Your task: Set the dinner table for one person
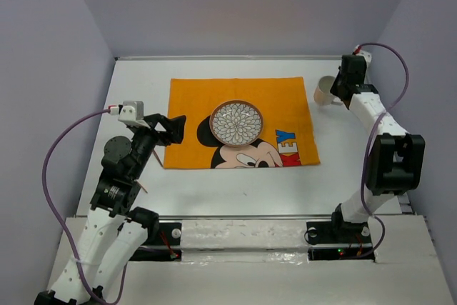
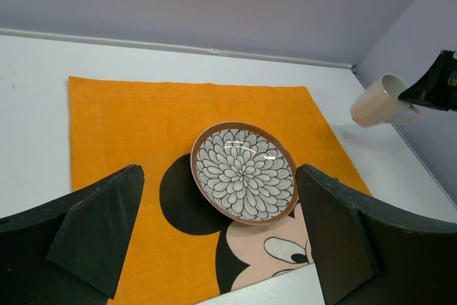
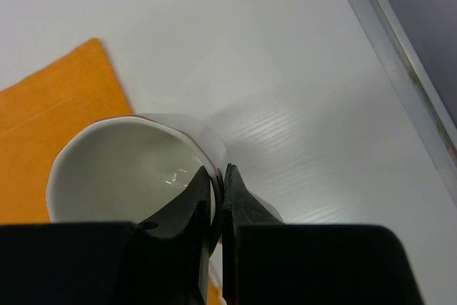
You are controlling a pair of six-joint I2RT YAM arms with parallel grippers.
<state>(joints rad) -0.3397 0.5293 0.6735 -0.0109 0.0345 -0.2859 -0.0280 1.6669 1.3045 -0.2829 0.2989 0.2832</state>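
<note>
Dinner table [image 1: 214,191]: end effector [image 3: 220,178] on mug [image 3: 121,169]

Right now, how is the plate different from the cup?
The plate lies flat on the orange mat; the cup tips sideways off the mat. The plate has a petal pattern; the cup is plain cream. Nothing holds the plate; the right gripper pinches the cup's rim. Both are round dishes.

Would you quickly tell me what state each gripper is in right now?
Left gripper: open, holding nothing.
Right gripper: closed on the rim of the mug.
</note>
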